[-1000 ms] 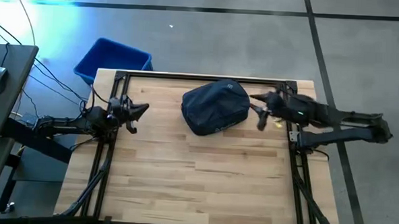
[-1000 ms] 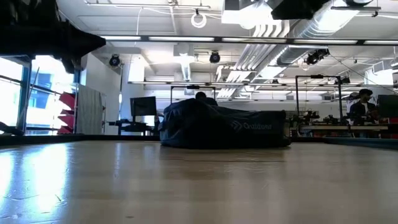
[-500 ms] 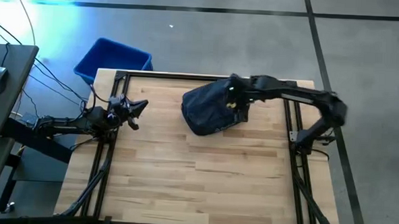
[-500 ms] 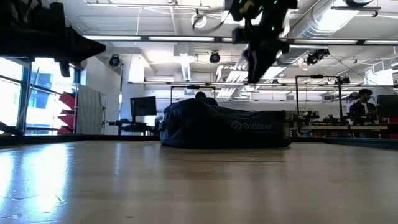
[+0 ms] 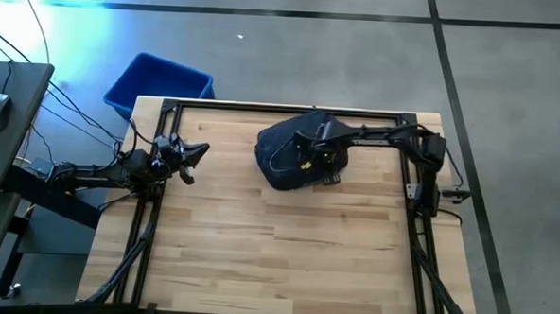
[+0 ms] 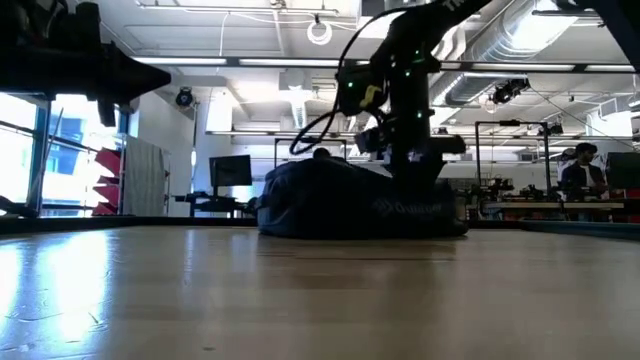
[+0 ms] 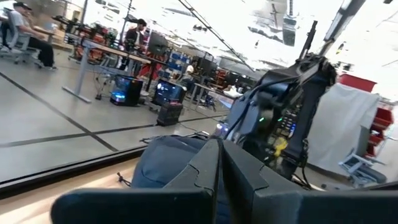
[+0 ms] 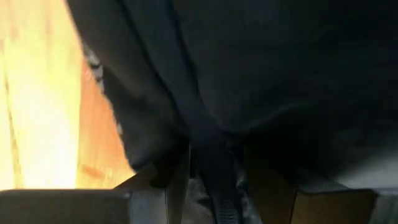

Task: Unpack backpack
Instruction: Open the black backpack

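Dark right gripper [image 5: 325, 167] atop backpack [image 5: 285, 155]

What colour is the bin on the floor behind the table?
Blue bin, clearest in the high view, beyond the table's far left corner.

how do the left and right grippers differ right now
The left gripper waits shut near the table's left edge, touching nothing; the right gripper is down on the backpack, its fingers parted around a fabric fold. The left arm is held high and level; the right reaches in from above. Both are dark and two-fingered.
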Motion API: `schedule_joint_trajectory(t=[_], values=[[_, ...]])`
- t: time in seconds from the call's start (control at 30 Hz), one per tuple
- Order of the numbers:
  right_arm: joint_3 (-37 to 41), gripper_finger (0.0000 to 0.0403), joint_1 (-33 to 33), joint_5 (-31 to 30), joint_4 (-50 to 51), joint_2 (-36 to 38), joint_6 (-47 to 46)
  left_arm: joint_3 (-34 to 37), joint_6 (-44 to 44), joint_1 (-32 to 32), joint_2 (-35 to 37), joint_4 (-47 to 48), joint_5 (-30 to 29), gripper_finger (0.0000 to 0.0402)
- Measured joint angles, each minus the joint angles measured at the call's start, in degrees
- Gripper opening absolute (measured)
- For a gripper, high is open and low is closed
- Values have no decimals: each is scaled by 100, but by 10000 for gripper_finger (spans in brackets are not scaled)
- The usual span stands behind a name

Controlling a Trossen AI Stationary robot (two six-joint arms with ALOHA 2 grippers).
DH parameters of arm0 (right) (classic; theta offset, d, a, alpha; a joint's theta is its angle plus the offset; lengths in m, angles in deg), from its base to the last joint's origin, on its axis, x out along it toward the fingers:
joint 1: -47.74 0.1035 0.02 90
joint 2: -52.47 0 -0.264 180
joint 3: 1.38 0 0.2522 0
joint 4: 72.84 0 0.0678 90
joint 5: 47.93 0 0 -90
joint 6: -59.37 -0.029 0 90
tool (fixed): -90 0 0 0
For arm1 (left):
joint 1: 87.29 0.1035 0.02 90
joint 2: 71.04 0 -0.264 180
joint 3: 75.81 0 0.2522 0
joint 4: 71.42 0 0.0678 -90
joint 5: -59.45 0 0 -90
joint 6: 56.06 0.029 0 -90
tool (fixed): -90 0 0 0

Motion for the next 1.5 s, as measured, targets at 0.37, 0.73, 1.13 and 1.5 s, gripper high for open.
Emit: schedule_joint_trajectory(t=[0.37, 0.73, 1.13, 1.5], values=[[-29, 65, 88, -336, -469, -613, -882, -4, -360, 0, 0, 199, 183, 0], [4, 1, 298, -50, -659, 665, -1807, -4, -462, 0, -18, 275, 303, 0], [0, 0, 834, 211, -1929, 2062, -2850, -7, -821, 0, -757, -260, 977, 0], [-26, 1, 1480, 1265, -3329, 1719, -3278, -7, -1328, -250, -2271, -1264, 1462, 0]])
